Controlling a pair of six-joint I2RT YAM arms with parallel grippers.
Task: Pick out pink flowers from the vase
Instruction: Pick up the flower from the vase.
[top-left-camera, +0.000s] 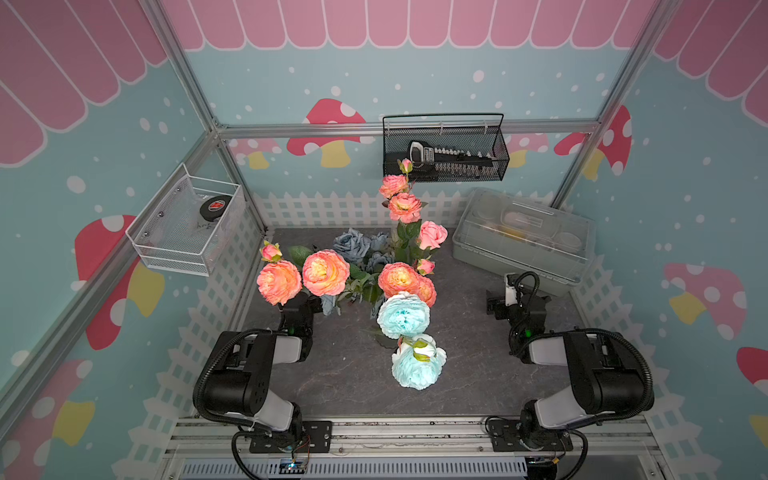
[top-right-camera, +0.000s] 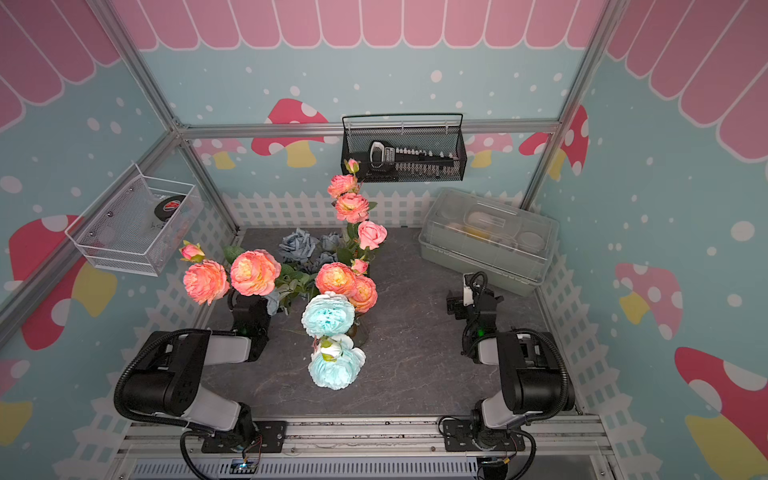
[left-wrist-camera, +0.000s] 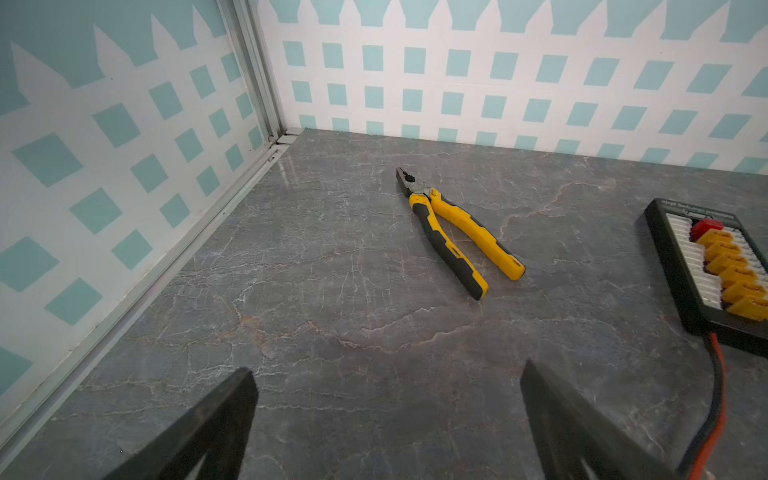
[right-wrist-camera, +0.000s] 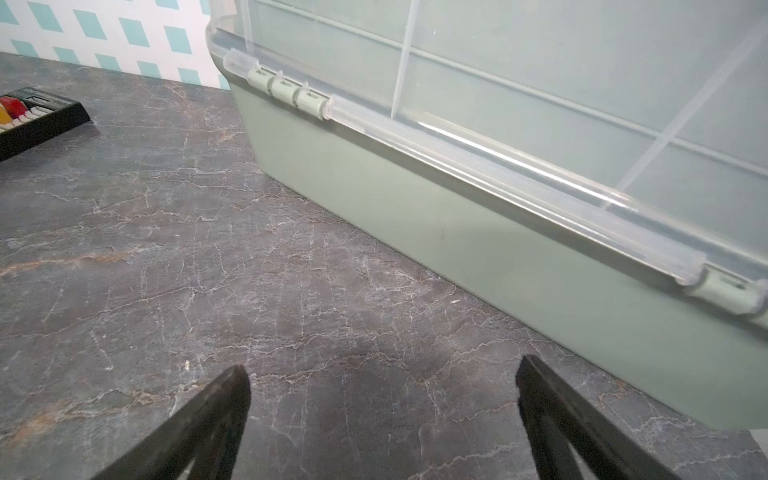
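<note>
Left gripper (left-wrist-camera: 386, 370) sat low over the grey marbled table (left-wrist-camera: 332, 291) with jaws wide apart and nothing between them, pointing toward the far left corner. Yellow-handled pliers (left-wrist-camera: 453, 232) lay beyond it, with a black connector board (left-wrist-camera: 706, 266) to their right. Right gripper (right-wrist-camera: 382, 365) was likewise spread and empty, facing the green storage box (right-wrist-camera: 457, 216) with its clear lid at far right. In both top views the vase (top-right-camera: 360, 332) stood near the table centre, mostly hidden under 2 aqua blooms (top-left-camera: 404, 316); only a little glass showed. Pink flowers (top-left-camera: 325, 272) spread above it: 2 large blooms and a bud leaning left over the left arm, 2 more at centre, and a taller spray with the smooth rose on the far side. Grey-blue roses (top-left-camera: 352, 245) sat behind them. Both grippers stood apart from the vase.
</note>
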